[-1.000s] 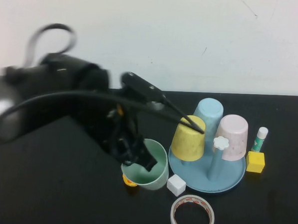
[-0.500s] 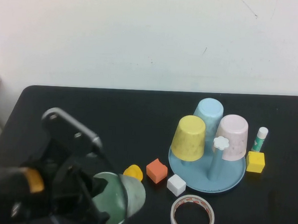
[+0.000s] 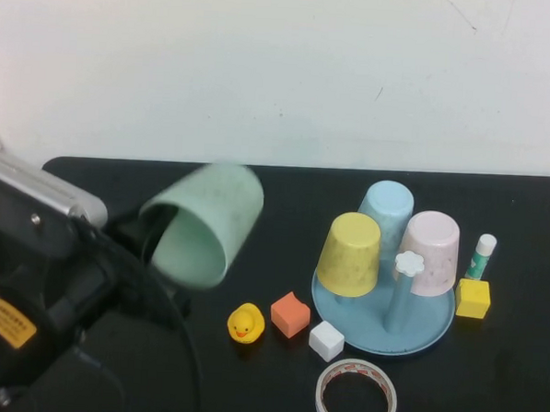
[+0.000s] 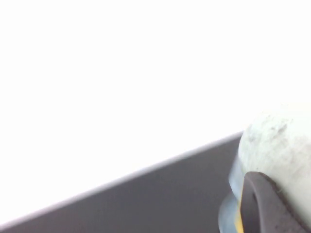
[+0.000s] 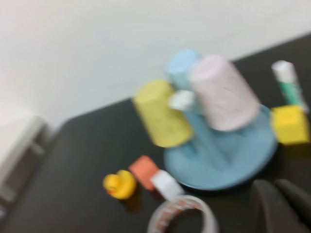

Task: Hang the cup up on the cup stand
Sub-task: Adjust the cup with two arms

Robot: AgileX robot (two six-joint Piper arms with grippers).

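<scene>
My left gripper (image 3: 156,246) is shut on the rim of the pale mint-green cup (image 3: 203,223). It holds the cup in the air on its side, left of the cup stand (image 3: 434,332), mouth towards the near left. In the left wrist view the cup (image 4: 278,148) sits against one dark finger (image 4: 260,206). The stand carries a yellow cup (image 3: 348,254), a light blue cup (image 3: 386,206) and a pink cup (image 3: 428,252). One peg with a white flower cap (image 3: 408,263) is bare. My right gripper (image 5: 281,208) is out of the high view, shut and empty, near the stand (image 5: 228,165).
A yellow duck (image 3: 245,323) and an orange cube (image 3: 290,314) lie left of the stand, a white cube (image 3: 325,340) and a white tape roll (image 3: 355,396) at its front left. A yellow cube (image 3: 470,297) and a glue stick (image 3: 480,255) stand to its right.
My left arm has pulled the cup off the table beside the stand, swung it to the near left, then raised it and tipped it on its side. The duck and orange cube now show.
</scene>
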